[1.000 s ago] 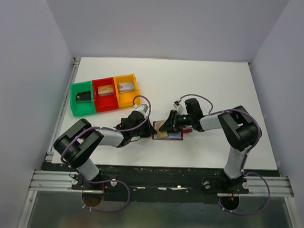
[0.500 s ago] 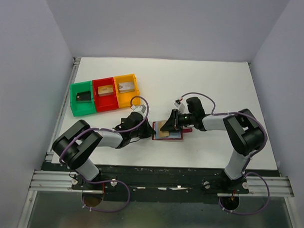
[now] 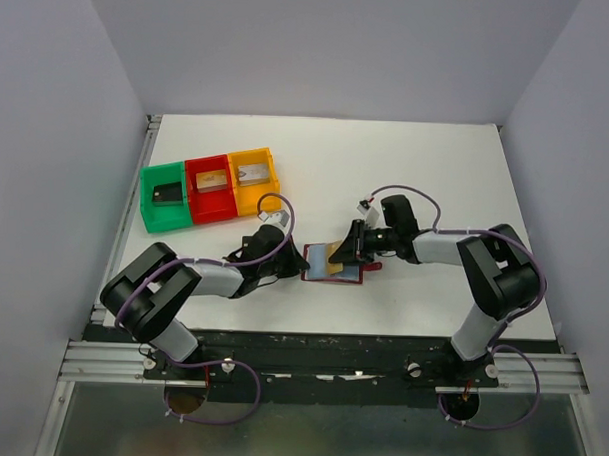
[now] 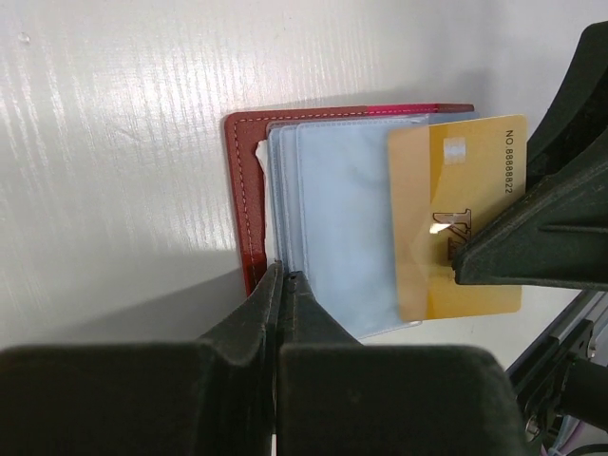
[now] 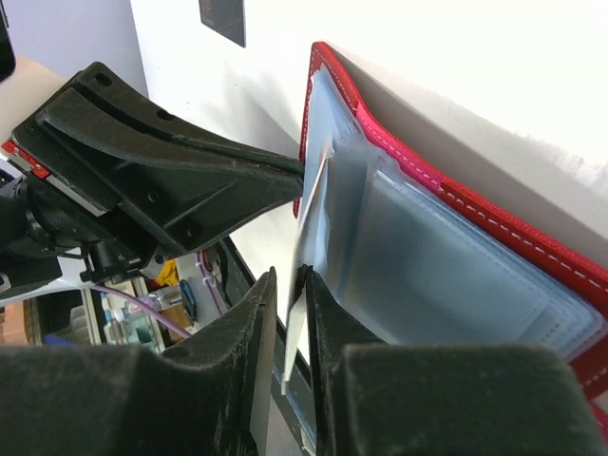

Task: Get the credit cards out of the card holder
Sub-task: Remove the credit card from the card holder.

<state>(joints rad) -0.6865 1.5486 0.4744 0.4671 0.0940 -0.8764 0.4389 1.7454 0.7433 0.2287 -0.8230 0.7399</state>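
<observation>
Tightening, the right tool (image 5: 290,285) is pinching the gold-orange credit card (image 4: 456,218) partway out. The closed left tool (image 4: 283,285) is pinning the card holder (image 4: 245,190).

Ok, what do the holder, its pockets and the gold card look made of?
Holder: likely matte red leather or imitation, pale stitching along the edge. Pockets: soft translucent bluish plastic, sheen and wrinkles. Gold card: stiff glossy plastic, printed digits, glare spot.
</observation>
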